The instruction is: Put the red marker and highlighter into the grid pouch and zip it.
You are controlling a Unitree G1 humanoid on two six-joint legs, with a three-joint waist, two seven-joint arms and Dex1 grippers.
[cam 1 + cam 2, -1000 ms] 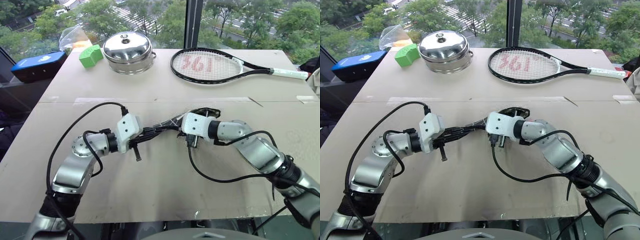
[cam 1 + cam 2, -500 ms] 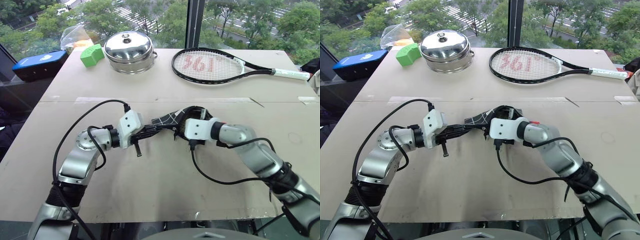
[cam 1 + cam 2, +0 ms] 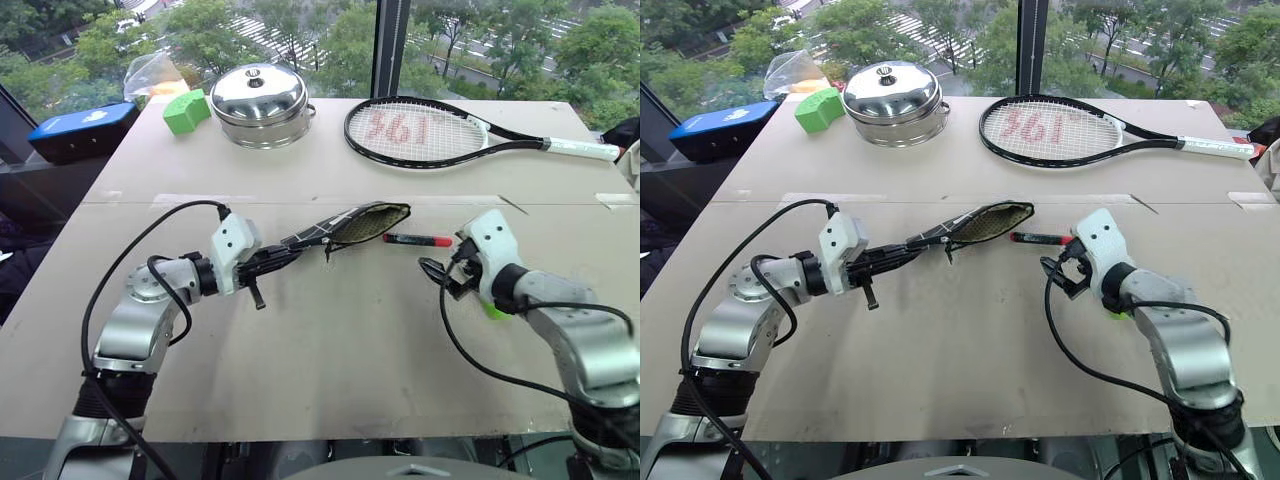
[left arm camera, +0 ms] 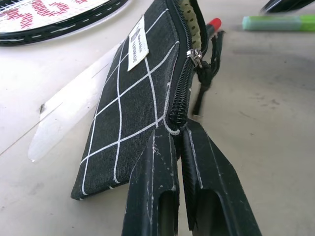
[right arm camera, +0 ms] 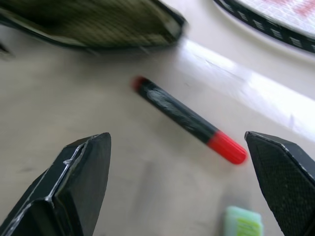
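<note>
Reading "361" in red, the racket (image 3: 430, 131) lies behind the grid pouch (image 3: 345, 225).

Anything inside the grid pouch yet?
The grid pouch gapes open, tan lining showing; its depth is hidden. The red marker and the highlighter lie outside on the table.

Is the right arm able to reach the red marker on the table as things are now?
Probably yes. The right gripper has its jaws open and points at the red marker, which lies flat on the table just beyond the pouch mouth. Nothing lies between them.
</note>
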